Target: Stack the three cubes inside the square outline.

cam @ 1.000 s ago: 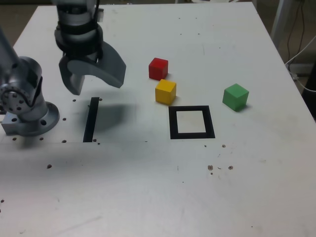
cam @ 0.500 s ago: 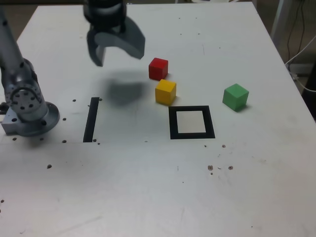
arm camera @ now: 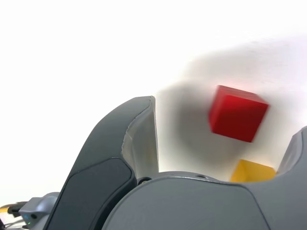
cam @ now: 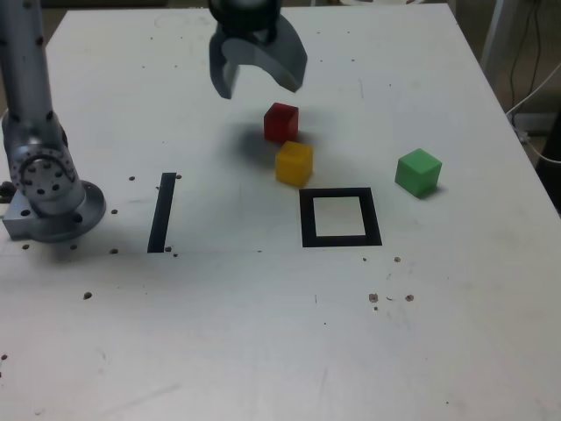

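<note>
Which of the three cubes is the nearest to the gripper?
The red cube: it lies closest below the open gripper, beyond the yellow cube.

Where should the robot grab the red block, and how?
By two opposite flat sides of the red cube, probably coming straight down with open fingers. It sits flat, its top uncovered; the yellow cube is close by, so fingers should avoid that side.

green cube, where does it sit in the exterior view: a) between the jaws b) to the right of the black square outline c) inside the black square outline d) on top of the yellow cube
b, the green cube rests on the table to the right of the black square outline in the exterior view.
</note>
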You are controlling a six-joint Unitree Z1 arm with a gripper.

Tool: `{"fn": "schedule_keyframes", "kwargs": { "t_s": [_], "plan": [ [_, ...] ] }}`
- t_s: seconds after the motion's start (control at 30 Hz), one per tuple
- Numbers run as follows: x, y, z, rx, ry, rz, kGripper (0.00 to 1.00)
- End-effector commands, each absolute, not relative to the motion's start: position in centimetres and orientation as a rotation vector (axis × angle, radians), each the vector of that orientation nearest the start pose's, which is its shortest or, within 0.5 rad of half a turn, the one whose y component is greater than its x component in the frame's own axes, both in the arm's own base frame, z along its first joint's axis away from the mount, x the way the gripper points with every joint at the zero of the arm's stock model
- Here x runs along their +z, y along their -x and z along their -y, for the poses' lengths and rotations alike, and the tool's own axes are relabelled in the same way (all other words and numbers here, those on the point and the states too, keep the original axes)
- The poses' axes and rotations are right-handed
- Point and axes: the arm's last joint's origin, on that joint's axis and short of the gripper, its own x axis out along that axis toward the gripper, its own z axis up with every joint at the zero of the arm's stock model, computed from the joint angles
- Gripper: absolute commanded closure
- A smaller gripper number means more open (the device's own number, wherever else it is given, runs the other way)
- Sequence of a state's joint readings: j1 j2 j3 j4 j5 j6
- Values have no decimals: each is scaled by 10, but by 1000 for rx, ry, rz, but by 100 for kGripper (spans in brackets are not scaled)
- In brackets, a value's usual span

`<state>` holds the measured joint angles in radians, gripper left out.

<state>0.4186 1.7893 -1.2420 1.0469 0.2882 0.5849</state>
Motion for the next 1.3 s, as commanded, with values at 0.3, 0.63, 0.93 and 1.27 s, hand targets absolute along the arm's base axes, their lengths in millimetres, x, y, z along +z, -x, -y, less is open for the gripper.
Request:
{"fn": "schedule_keyframes", "kwargs": {
  "t_s": [0.3,0.63,0.93,1.27],
  "plan": [
    [230,-289,-131,-48,-384,-1794,7],
    [213,-301,-135,-89,-397,-1845,17],
    [212,-305,-137,-85,-418,-1824,34],
    [213,-308,-138,-91,-430,-1806,59]
  ]
}}
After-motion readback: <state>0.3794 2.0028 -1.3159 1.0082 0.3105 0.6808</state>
